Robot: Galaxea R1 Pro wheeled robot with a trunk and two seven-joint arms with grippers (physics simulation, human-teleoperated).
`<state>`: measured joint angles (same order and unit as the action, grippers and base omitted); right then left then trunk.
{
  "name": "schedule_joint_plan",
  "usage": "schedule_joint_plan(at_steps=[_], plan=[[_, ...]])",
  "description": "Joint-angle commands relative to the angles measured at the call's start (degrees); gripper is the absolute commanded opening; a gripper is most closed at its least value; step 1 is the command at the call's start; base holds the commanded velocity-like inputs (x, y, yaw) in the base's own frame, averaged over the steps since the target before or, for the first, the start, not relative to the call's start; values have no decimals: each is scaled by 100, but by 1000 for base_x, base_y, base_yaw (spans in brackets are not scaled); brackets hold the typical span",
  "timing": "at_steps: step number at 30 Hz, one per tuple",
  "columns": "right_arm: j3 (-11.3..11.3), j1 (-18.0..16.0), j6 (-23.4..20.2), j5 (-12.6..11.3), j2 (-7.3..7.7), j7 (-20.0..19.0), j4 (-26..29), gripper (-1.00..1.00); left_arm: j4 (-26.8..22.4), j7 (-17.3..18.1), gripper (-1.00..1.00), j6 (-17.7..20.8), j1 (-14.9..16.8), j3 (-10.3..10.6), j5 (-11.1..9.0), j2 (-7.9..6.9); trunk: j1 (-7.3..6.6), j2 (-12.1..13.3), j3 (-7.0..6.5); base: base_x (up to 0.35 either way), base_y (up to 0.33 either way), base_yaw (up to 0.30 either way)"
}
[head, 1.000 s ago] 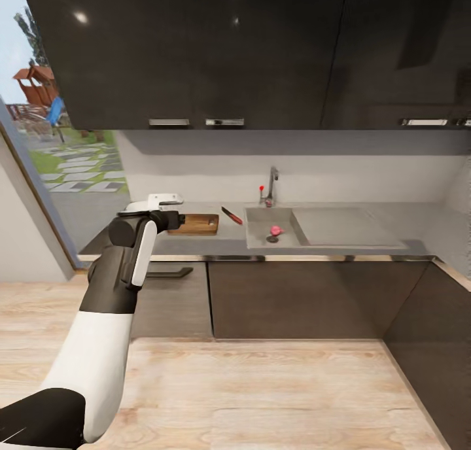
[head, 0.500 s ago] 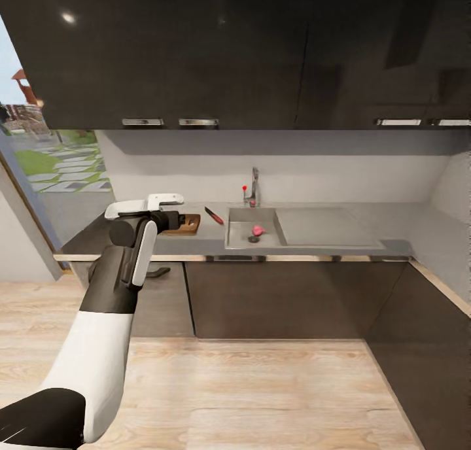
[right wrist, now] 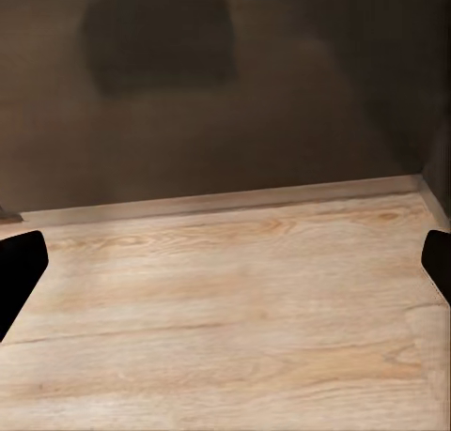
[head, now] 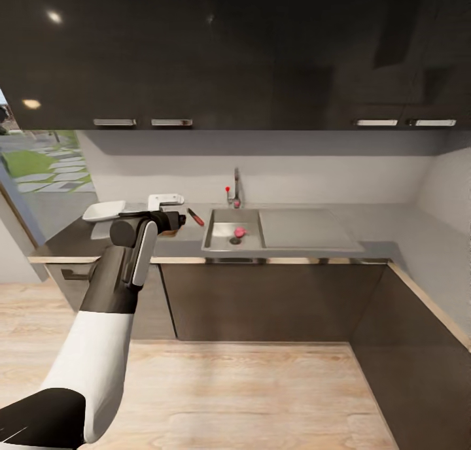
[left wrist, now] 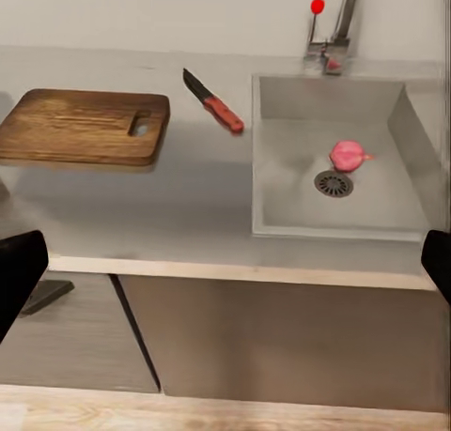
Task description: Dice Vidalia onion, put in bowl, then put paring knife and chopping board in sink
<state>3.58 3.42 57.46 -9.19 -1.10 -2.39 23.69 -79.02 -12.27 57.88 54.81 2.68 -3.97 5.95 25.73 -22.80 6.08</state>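
A: One Vidalia onion (left wrist: 349,155), one paring knife (left wrist: 213,101), one chopping board (left wrist: 83,126), one bowl (head: 103,210). Confirm?

B: Confirmed. The onion lies in the sink (left wrist: 282,182) basin, touching or just beside the round drain (left wrist: 333,183). The knife lies on the countertop (left wrist: 197,201) between board and sink, blade pointing far-left. The bowl sits at the left end of the countertop.

A: Left gripper (left wrist: 225,262) condition?

B: Fingers spread wide, nothing between them. It is raised in front of the counter, near side; the onion lies farther away and to its right, well apart. The board lies to the far left of it.

A: Right gripper (right wrist: 225,262)?

B: Fingers also spread wide, empty, facing the wooden floor (right wrist: 235,309) and a dark cabinet front (right wrist: 235,84).

A: Tap (head: 235,187) count?

B: One, with a red knob, behind the basin.
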Motion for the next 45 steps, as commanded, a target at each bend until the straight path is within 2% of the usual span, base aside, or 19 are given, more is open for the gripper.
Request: schedule_joint_plan(at_steps=[1, 21, 38, 45], plan=[[28, 1, 5, -60, 4, -25, 6, 100, 7, -47, 100, 22, 8, 4, -43, 0, 6, -11, 11, 174, -298, 0], [37, 1, 10, -57, -4, -25, -42, 100, 36, -47, 100, 21, 7, 4, -43, -13, 6, -11, 11, 231, -251, 0], [46, 1, 15, -39, -10, -37, -66, 100, 109, -47, 100, 21, 8, 4, -43, -15, 6, -11, 12, 289, -154, 0], [40, 1, -11, -50, 3, -21, -189, 100, 188, -47, 100, 13, 8, 4, -41, -23, 6, -11, 61, 267, -96, 0]])
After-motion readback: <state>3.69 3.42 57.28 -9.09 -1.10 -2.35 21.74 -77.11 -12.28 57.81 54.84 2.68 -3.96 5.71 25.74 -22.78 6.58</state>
